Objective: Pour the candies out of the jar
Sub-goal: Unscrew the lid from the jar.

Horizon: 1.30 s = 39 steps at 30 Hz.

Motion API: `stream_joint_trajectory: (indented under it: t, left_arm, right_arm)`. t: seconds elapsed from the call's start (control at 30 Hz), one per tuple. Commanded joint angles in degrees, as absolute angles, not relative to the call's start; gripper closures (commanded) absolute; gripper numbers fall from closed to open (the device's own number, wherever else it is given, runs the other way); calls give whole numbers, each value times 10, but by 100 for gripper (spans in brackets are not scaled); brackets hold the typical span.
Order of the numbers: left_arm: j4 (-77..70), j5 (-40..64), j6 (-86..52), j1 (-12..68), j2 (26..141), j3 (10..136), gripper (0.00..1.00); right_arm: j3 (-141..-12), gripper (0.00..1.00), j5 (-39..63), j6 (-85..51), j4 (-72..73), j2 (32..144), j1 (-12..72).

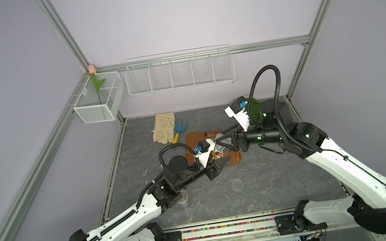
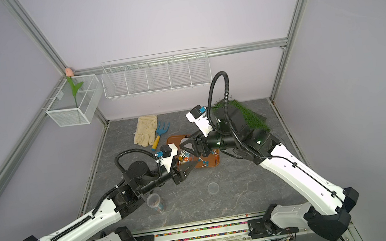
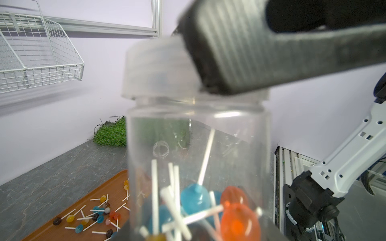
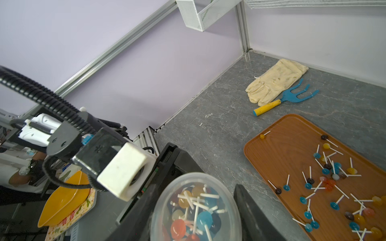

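Candies [image 3: 195, 200] in blue, orange and yellow lie heaped at the closed end of a clear jar [image 3: 198, 135]. We see the left jaws clamped on the jar at its base, holding it clear of the grey worktop [image 4: 219, 125]. The frosted lid [image 4: 196, 206] is on the jar, and the right jaws are closed on it. In the left wrist view one black finger [image 3: 240, 52] presses against the lid's side. In the right wrist view we see a finger on either side of the lid, with sticks and coloured heads showing through its top.

In both top views the jar hangs between the two pairs of jaws, which meet tip to tip over a brown tray [image 4: 271, 150]. We cannot tell how far the jar is tilted. On the tray, below the jaws, many more candies [image 4: 325, 173] lie scattered, their white sticks pointing every way.

Beyond the tray from the left jaws, a cream glove [image 4: 275, 79] and a blue hand fork [image 4: 292, 98] with a yellow handle lie just beside each other. Behind the left jaws, close under that arm, a second clear jar [image 2: 156, 202] stands open with some colour at its bottom. A loose lid [image 2: 213, 188] lies flat well apart from it. Behind the right jaws, a patch of green turf [image 3: 110, 133] sits against the back wall.
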State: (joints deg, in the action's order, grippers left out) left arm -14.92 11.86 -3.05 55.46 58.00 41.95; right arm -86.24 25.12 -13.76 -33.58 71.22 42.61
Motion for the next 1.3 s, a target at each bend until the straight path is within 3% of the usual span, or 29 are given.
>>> stream_joint_trajectory:
  t: [0.0,0.1,0.27,0.3,0.37,0.4,0.53,0.6,0.83,0.97,1.27]
  left_arm:
    - [-151,159,-37,555,577,437,64]
    - [-150,179,-43,555,575,442,64]
    - [-149,184,-45,555,570,442,64]
    - [-149,183,-44,555,569,443,64]
    - [-149,183,-43,555,570,443,64]
    - [-149,183,-42,555,571,442,64]
    - [-146,178,-39,555,571,443,64]
    - [-146,174,-38,555,570,441,64]
    - [-158,151,-38,555,572,434,64]
    - [-157,148,-38,555,574,433,64]
    - [-156,142,-38,555,571,430,64]
  right_arm:
    - [-874,54,412,-53,-286,701,402]
    - [-870,48,542,79,-306,683,381]
    - [-892,48,544,134,-359,693,361]
    - [-899,40,542,137,-372,700,362]
    - [-896,8,538,121,-366,701,361]
    - [-887,2,539,100,-343,698,361]
    - [-853,9,523,-7,-224,672,360]
    - [-854,10,466,-61,-206,669,360]
    - [-901,1,230,-136,-343,692,412]
    - [-908,0,182,-156,-377,699,448]
    - [-892,9,141,-181,-381,701,463]
